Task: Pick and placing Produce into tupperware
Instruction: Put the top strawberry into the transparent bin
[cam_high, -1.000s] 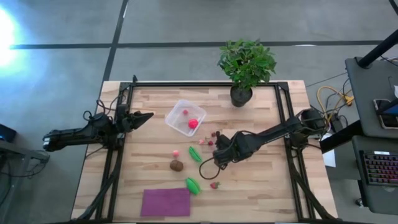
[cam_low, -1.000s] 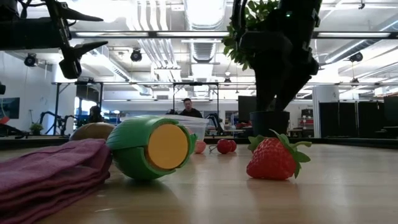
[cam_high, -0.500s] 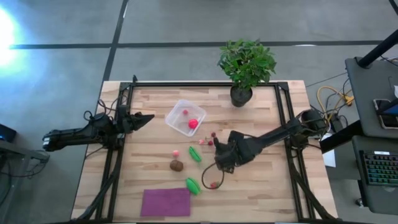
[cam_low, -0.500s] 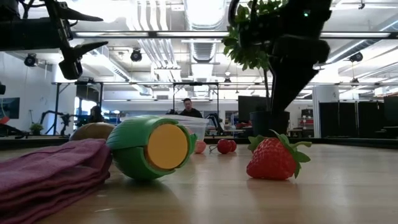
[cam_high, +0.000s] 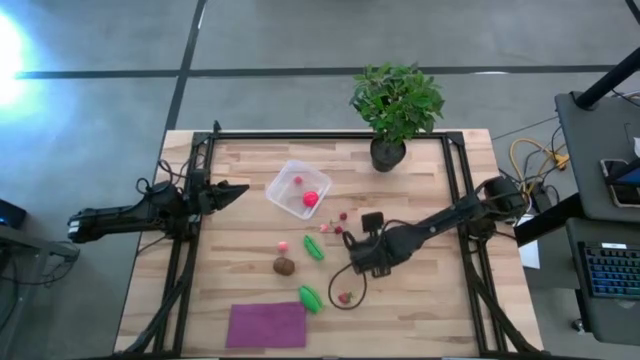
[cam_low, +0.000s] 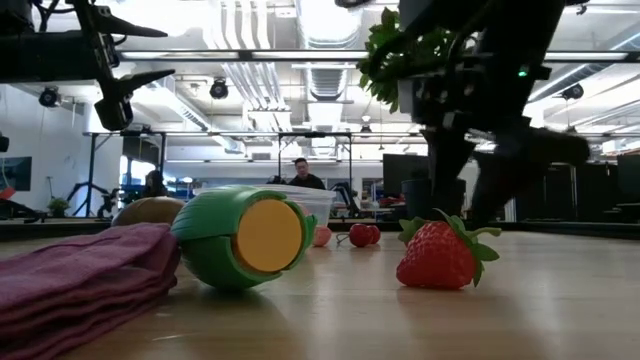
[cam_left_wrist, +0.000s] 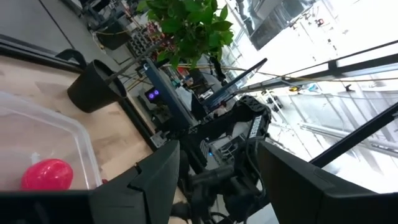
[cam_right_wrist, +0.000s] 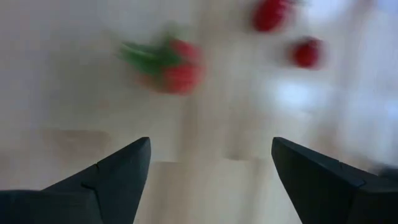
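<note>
The clear tupperware (cam_high: 290, 182) stands far-left of centre with a red ball (cam_high: 311, 199) and a pink bit inside. A strawberry (cam_high: 345, 297) (cam_low: 440, 256), two green pieces (cam_high: 314, 247) (cam_high: 310, 298), a brown oval (cam_high: 284, 266) and small red bits (cam_high: 338, 228) lie on the wood. My right gripper (cam_high: 354, 266) (cam_right_wrist: 211, 180) is open, hovering just far of the strawberry, which shows blurred (cam_right_wrist: 177, 70) beyond its fingers. My left gripper (cam_high: 238, 187) (cam_left_wrist: 217, 186) is open at the table's left side, left of the tupperware.
A folded purple cloth (cam_high: 266, 324) lies at the near edge beside the nearer green piece. A potted plant (cam_high: 397, 105) stands at the far edge. A black frame (cam_high: 455, 180) runs along the table's sides. In the low view a person (cam_low: 302, 172) shows far behind.
My right gripper has moved down and toward the near edge, closing on the strawberry, and has turned about its wrist. In the low view its fingers have dropped to just behind the strawberry. The produce and the tupperware have stayed in place.
</note>
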